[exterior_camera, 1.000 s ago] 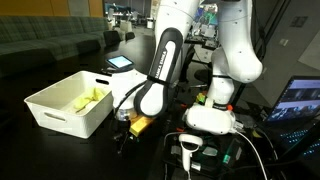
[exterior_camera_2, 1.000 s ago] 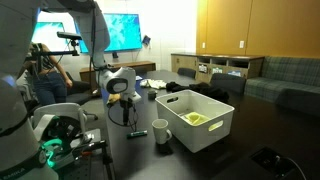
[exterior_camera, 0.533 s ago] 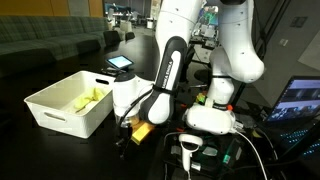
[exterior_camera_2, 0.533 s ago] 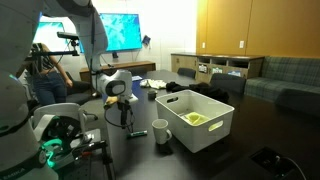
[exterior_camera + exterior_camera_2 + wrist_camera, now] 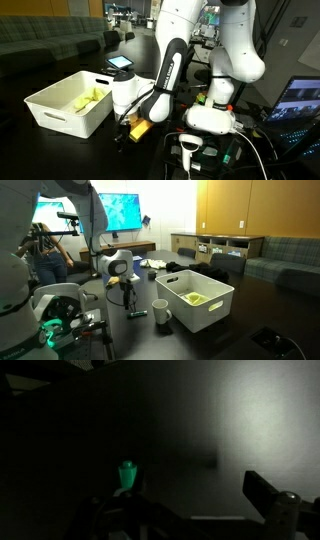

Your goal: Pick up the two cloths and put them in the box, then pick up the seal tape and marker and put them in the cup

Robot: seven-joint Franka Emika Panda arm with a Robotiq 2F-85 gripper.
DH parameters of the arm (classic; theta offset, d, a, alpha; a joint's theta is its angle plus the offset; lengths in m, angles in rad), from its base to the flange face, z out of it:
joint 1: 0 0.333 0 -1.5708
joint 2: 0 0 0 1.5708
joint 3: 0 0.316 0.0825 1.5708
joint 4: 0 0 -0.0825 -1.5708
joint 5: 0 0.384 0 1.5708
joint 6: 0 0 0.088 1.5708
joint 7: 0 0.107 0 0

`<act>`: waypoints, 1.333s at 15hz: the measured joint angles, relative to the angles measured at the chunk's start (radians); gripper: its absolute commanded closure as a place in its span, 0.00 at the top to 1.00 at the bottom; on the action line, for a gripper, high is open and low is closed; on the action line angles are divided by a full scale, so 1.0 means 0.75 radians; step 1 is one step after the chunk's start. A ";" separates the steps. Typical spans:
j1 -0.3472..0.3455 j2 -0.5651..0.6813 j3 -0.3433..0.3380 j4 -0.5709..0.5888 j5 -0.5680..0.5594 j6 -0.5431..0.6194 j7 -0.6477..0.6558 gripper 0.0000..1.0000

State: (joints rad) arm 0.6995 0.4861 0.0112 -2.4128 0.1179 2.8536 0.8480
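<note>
My gripper (image 5: 124, 130) hangs low over the dark table, just right of the box (image 5: 60, 112), a white bin. In the wrist view the gripper (image 5: 185, 510) is open, and its fingers (image 5: 266, 496) stand wide apart with nothing between them. A small green-tipped thing (image 5: 127, 476) stands by the left finger; it looks to be the marker. The yellow cloth (image 5: 88, 99) lies inside the box (image 5: 215, 315), and shows there too as the yellow cloth (image 5: 194, 298). The white cup (image 5: 160, 310) stands beside the box, right of the gripper (image 5: 124, 298). The marker lies on the table by the gripper; the seal tape I cannot make out.
A yellow-orange thing (image 5: 139, 129) sits right beside the gripper; what it is I cannot tell. The robot's white base (image 5: 210, 118) and cables fill the right side. A tablet (image 5: 120, 62) lies behind the box. Sofas and shelves stand far back.
The arm has sunk a little, bringing the gripper closer to the table. In the last half second it has hardly moved. The jaws stayed open.
</note>
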 measured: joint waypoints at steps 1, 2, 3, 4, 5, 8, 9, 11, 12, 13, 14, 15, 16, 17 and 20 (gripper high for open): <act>-0.003 0.000 -0.011 0.001 -0.006 0.000 0.000 1.00; -0.010 0.000 -0.020 0.001 -0.011 0.000 -0.002 1.00; -0.023 0.000 -0.027 0.002 -0.016 0.000 -0.007 1.00; -0.042 0.000 -0.028 0.002 -0.019 0.000 -0.012 1.00; -0.065 0.000 -0.028 0.002 -0.021 0.000 -0.022 1.00; -0.149 0.000 -0.025 0.003 -0.021 0.001 -0.082 1.00; -0.181 0.000 -0.020 0.003 -0.021 0.001 -0.110 1.00; -0.237 0.000 -0.013 0.004 -0.021 0.001 -0.160 1.00; -0.259 0.000 -0.009 0.004 -0.021 0.001 -0.182 1.00; -0.278 0.000 -0.004 0.005 -0.021 0.001 -0.206 1.00; -0.293 0.000 -0.001 0.005 -0.021 0.001 -0.229 1.00; -0.305 0.000 0.002 0.006 -0.021 0.001 -0.252 1.00; -0.313 0.000 0.003 0.005 -0.022 0.000 -0.275 1.00; -0.319 0.000 0.003 0.005 -0.022 0.000 -0.296 1.00; -0.323 0.000 0.006 0.005 -0.024 -0.002 -0.356 1.00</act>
State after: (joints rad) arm 0.4575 0.4863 0.0154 -2.4094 0.1001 2.8524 0.5810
